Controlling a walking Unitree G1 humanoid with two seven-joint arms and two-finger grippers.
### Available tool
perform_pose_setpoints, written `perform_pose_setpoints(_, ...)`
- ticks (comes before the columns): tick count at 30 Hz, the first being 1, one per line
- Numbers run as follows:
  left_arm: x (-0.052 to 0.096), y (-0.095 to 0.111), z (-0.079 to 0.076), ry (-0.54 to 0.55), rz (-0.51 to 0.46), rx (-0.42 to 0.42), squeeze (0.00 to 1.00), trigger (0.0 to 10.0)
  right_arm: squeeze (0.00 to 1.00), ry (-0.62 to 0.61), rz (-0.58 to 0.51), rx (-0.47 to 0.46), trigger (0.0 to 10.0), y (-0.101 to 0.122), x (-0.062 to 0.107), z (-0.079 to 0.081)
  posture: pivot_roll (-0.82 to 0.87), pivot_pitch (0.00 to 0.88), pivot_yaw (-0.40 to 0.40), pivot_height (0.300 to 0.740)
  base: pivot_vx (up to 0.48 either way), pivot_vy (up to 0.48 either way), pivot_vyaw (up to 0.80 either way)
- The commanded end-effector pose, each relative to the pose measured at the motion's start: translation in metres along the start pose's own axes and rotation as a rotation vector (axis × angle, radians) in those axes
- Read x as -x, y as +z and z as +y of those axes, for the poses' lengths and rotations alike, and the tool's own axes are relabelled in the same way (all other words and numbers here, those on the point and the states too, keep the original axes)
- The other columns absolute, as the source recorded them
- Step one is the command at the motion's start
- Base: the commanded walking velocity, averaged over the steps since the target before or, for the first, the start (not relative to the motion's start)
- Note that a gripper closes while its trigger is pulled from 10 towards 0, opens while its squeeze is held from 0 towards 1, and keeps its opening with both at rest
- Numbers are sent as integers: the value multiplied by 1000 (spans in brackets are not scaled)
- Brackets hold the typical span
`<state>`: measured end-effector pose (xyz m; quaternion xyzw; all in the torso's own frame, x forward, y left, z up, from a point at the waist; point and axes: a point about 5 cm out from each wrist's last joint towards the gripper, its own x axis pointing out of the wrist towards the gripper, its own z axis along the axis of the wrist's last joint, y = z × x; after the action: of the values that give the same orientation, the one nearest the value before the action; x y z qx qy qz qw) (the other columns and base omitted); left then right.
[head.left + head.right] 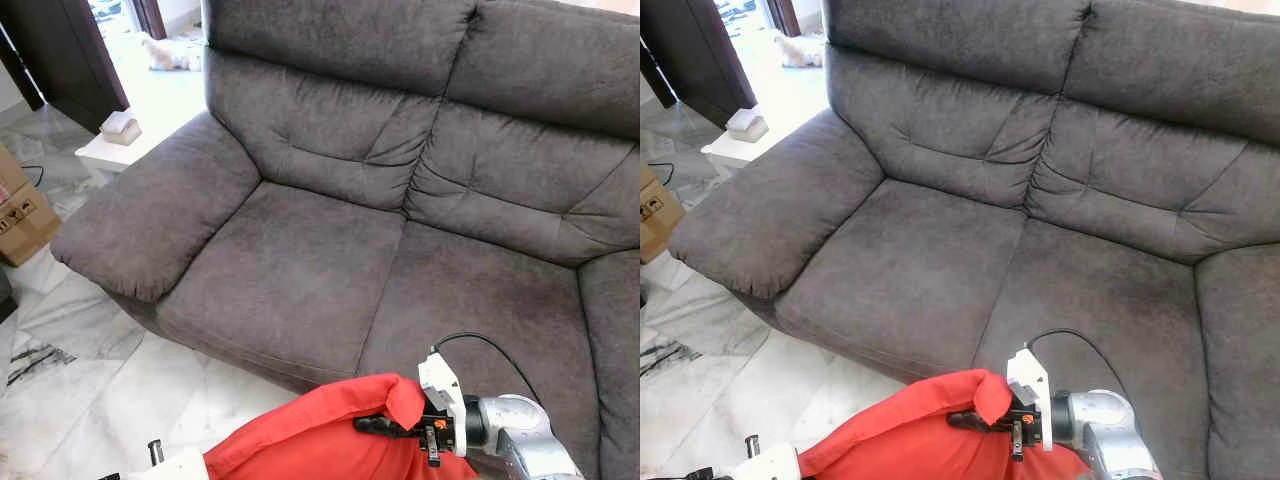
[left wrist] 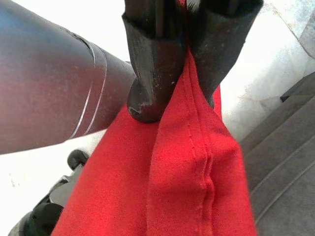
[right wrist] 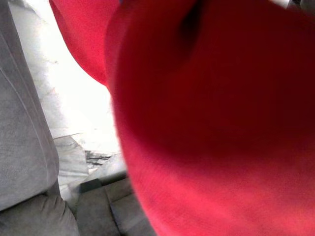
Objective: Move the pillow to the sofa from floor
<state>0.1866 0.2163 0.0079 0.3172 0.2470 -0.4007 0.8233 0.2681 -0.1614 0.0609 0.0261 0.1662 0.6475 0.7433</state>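
The red pillow (image 1: 310,440) hangs low in front of the sofa (image 1: 330,270), just short of its seat edge, stretched between both arms. The right tool (image 1: 385,425) pinches its upper corner and the left tool (image 2: 184,93) is clamped on its seam. The empty seat lies directly ahead and above, over the marble floor (image 1: 90,390).

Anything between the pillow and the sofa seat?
Nothing: in the left eye view the pillow, held by both grippers, hangs at the bare sofa seat's front edge.
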Motion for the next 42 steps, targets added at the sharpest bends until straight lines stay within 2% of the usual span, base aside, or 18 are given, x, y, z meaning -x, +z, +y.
perform_pose_setpoints(1,-1,1,-5,-14,-4,-6,0,0,0,18,-46,44,0,8,-4,1,189,217,-40,737,0,0,0)
perform_pose_setpoints(8,-2,7,-1,21,-16,-18,0,0,0,8,-50,32,0,2,-6,3,186,208,-35,737,0,0,0)
perform_pose_setpoints(11,-3,16,5,91,-52,29,0,0,0,-40,-59,29,0,-1,-7,1,186,207,-35,737,0,0,0)
perform_pose_setpoints(14,-4,23,13,156,-77,41,0,0,0,-85,-64,46,0,-2,-10,-1,179,203,-35,737,0,0,0)
perform_pose_setpoints(15,-7,35,25,270,-115,68,0,0,0,-148,-88,48,0,-3,-14,-4,182,202,-36,737,0,0,0)
perform_pose_setpoints(16,-7,35,25,270,-115,68,0,0,0,-148,-88,48,0,-3,-14,-4,182,202,-36,737,0,0,0)
perform_pose_setpoints(17,-9,50,38,406,-162,101,0,0,0,-240,-94,62,0,-4,-19,-8,184,204,-39,737,0,0,0)
perform_pose_setpoints(18,-9,55,42,454,-179,115,0,0,0,-276,-91,74,0,-5,-20,-10,187,204,-41,737,0,0,0)
perform_pose_setpoints(20,-11,67,50,579,-209,168,0,0,0,-371,-92,94,3686,-8,-22,-12,192,206,-44,737,0,0,0)
perform_pose_setpoints(21,-11,73,52,621,-238,208,0,4941,0,-408,-104,95,10000,-9,-21,-13,193,210,-47,737,0,0,0)
perform_pose_setpoints(22,-12,77,53,645,-256,236,0,4941,0,-432,-112,96,10000,-10,-21,-13,193,210,-47,737,0,0,0)
perform_pose_setpoints(23,-12,84,55,693,-288,290,0,10000,0,-501,-136,67,10000,-12,-19,-15,188,210,-48,737,0,0,0)
perform_pose_setpoints(24,-13,88,55,726,-321,358,0,10000,0,-553,-178,53,10000,-11,-19,-16,181,213,-51,737,0,0,0)
perform_pose_setpoints(26,-13,92,55,754,-346,408,0,10000,0,-608,-217,42,10000,-11,-18,-16,180,217,-48,737,0,0,0)
perform_pose_setpoints(32,-16,100,53,773,-378,442,0,10000,0,-811,-354,-7,10000,-9,-13,-20,172,221,-48,737,0,0,0)
perform_pose_setpoints(35,-16,102,52,786,-379,452,0,10000,0,-852,-337,2,10000,-10,-16,-20,163,223,-48,737,0,0,0)
perform_pose_setpoints(39,-14,103,54,805,-396,474,0,10000,0,-913,-350,-30,10000,-10,-15,-24,166,224,-53,737,0,0,0)
perform_pose_setpoints(42,-14,103,55,816,-374,438,0,10000,0,-983,-363,-54,10000,-8,-9,-30,165,223,-58,737,0,0,-800)
